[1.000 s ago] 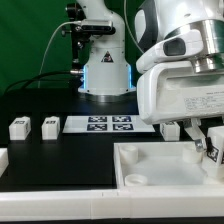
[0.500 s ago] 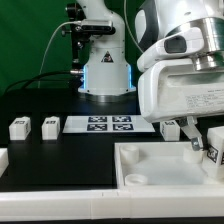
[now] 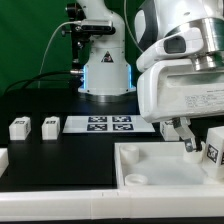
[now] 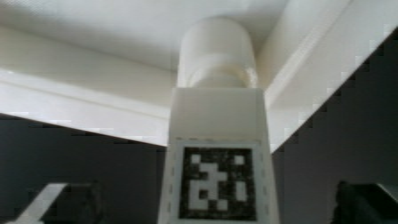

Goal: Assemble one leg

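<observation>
One leg (image 4: pixel 217 150), a white block with a black-and-white tag, stands between my gripper's (image 4: pixel 214 205) spread fingers (image 4: pixel 63 205). Neither finger touches it, so the gripper is open. The leg's round end points into a corner of the large white slab (image 4: pixel 107 70). In the exterior view this leg (image 3: pixel 213 150) is at the far right over the slab (image 3: pixel 160 165), with one finger (image 3: pixel 188 143) to its left. Two more legs (image 3: pixel 18 127) (image 3: pixel 50 125) stand on the black table at the exterior view's left.
The marker board (image 3: pixel 105 124) lies flat behind the slab, in front of the arm's base (image 3: pixel 105 75). Another white part (image 3: pixel 3 157) shows at the left edge. The slab has a raised rim along its front.
The fingers have spread apart from the leg on the slab. The visible finger moved to the exterior view's left; the leg stays in place.
</observation>
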{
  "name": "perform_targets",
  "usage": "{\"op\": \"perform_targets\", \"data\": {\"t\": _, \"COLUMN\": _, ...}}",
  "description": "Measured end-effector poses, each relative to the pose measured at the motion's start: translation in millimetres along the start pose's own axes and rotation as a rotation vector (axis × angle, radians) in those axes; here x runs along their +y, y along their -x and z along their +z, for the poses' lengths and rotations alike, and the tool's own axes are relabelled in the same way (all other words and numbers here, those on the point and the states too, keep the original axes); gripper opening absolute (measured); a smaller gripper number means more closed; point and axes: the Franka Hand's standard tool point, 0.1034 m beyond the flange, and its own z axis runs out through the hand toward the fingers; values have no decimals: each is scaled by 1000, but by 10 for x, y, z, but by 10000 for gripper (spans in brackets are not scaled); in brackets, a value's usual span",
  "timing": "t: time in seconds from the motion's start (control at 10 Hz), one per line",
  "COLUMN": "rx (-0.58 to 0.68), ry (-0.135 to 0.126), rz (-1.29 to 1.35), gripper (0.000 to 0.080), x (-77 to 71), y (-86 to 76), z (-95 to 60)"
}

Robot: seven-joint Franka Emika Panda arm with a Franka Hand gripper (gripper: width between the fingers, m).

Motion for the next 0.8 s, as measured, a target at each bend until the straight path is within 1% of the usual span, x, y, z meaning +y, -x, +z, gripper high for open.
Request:
{"op": "perform_targets", "data": {"t": 0.1, "rx": -1, "ry": 0, "rz": -2, "gripper": 646, "x": 1, "y": -22, "z": -41}}
{"op": "perform_targets", "data": {"t": 0.3, "rx": -21, "ry": -2, "rz": -6, "gripper": 649, "x": 3, "y": -72, "z": -175}}
{"op": "perform_targets", "data": {"t": 0.5, "rx": -23, "ry": -1, "rz": -8, "gripper": 649, "x": 7, "y": -134, "z": -265}}
{"op": "perform_targets", "data": {"t": 0.8, "rx": -41, "ry": -5, "rz": -9, "gripper": 649, "x": -5, "y": -113, "z": -253}}
